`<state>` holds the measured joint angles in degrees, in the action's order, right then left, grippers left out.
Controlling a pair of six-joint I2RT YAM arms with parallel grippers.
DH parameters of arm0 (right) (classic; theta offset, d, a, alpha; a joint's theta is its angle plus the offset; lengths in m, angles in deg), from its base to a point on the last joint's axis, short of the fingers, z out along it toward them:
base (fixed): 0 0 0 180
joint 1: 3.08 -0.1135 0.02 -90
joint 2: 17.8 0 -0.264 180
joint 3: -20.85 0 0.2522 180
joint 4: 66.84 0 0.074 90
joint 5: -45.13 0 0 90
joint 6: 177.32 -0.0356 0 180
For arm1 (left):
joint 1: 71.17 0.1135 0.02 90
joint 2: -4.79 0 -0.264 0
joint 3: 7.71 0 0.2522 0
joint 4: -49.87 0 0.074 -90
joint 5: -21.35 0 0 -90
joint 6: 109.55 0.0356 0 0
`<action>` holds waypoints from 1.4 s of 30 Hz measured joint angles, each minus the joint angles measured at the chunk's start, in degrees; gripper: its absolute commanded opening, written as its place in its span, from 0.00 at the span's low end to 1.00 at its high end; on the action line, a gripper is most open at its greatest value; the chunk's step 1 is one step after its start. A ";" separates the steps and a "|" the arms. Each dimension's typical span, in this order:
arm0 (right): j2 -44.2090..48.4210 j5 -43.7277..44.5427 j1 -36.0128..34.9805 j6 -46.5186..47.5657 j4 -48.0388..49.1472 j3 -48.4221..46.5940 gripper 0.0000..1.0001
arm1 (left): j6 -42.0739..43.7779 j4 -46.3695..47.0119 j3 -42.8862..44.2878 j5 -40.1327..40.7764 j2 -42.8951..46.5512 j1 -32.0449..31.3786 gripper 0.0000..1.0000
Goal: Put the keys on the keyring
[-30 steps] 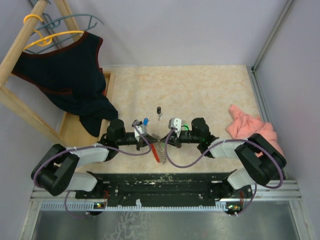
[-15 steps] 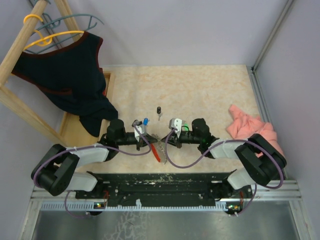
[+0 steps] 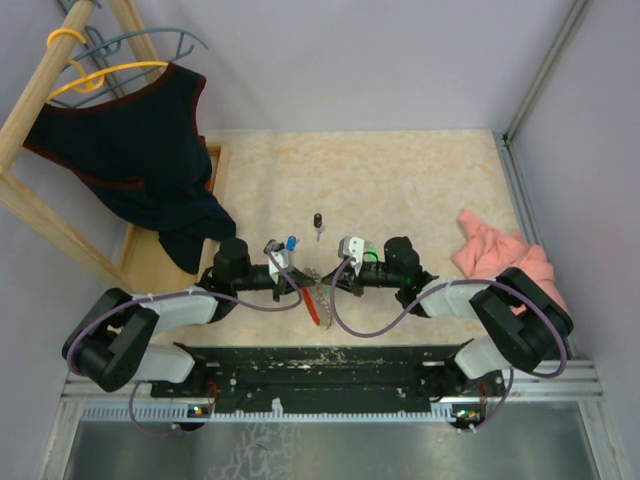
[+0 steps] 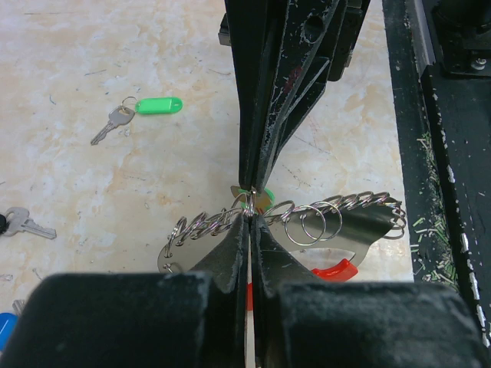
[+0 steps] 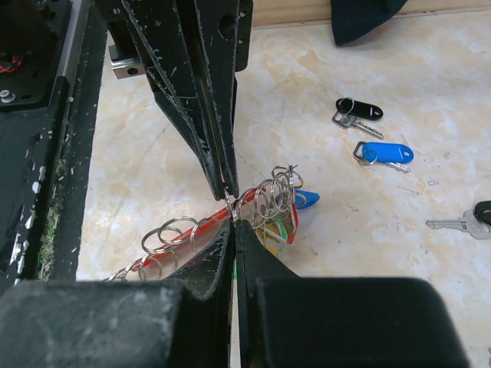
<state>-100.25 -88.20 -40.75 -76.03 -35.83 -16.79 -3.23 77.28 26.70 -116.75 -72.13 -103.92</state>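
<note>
The keyring (image 4: 360, 224) is at the middle of the counter (image 3: 400, 180), just ahead of the arm bases and held between the two hands. It carries a row of small split rings (image 4: 311, 224) along its grey strip. Red, yellow, green and blue tags (image 5: 278, 228) are bunched at one end. Whether those tags are threaded on or only lie against it cannot be told.

In the left wrist view its long axis runs from 9 to 3 o'clock, with the red band (image 4: 335, 270) curving underneath. From overhead the band slants from about 11 to 5 o'clock, toward the near edge.

The left hand (image 4: 250, 224) is closed, its tips pinching the row of rings. The right hand (image 5: 232, 224) is closed on the same spot from the opposite side, so the two sets of fingertips meet nose to nose.

Loose keys lie on the counter at 12 o'clock of the hands:
- a green-tagged key (image 4: 157, 104)
- a black-tagged key (image 5: 359, 109)
- a blue-tagged key (image 5: 383, 152)

The black base rail (image 3: 320, 365) sits close behind the keyring at 6 o'clock. A pink cloth (image 3: 500, 255) lies at 3 o'clock and a dark garment (image 3: 130, 140) hangs at 10 o'clock. Bare counter extends toward 12 o'clock beyond the keys.
</note>
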 measured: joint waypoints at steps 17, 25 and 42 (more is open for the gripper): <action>-0.07 -1.97 0.04 -1.07 2.08 0.00 0.00 | 0.00 0.00 0.00 -0.98 -0.02 0.00 0.02; -0.81 -3.10 0.04 -1.92 2.75 0.00 0.00 | -0.28 0.31 0.00 -1.07 -0.24 0.00 0.02; 0.02 -2.14 -0.15 5.05 -2.01 0.00 0.00 | -6.97 1.70 0.02 2.73 -2.51 -0.02 0.02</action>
<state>-100.23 -90.35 -40.91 -70.98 -37.84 -16.79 -10.21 78.99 26.72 -114.01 -74.65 -103.94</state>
